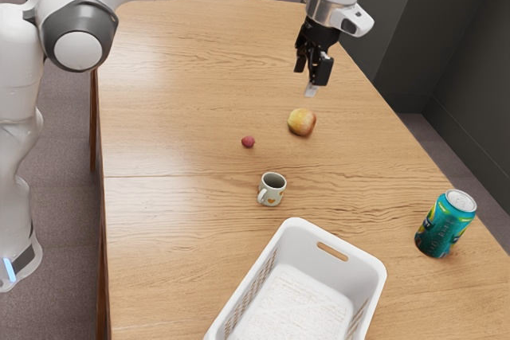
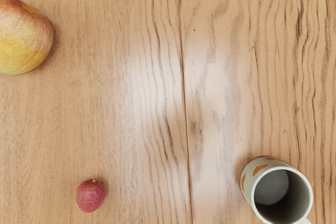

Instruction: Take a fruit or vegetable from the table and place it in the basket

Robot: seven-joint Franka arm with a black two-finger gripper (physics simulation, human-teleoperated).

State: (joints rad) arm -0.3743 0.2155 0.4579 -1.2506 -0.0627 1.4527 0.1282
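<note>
Pincer [image 1: 307, 80] spread and empty, raised above the desk [image 1: 175, 109], presumably for clearance before grasping. Apple [image 1: 302, 122] and lychee [image 2: 90, 195] lie outside the basket [image 1: 300, 249], either apparently eligible for transfer.

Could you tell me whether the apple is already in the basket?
No, the apple sits on the table, outside the basket.

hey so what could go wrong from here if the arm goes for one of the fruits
The apple is round and loose on the table, so an off-centre touch from the gripper might roll it away. The small red fruit offers little to grip and could slip. The mug stands between the fruits and the basket, so a low carry may tip it.
</note>
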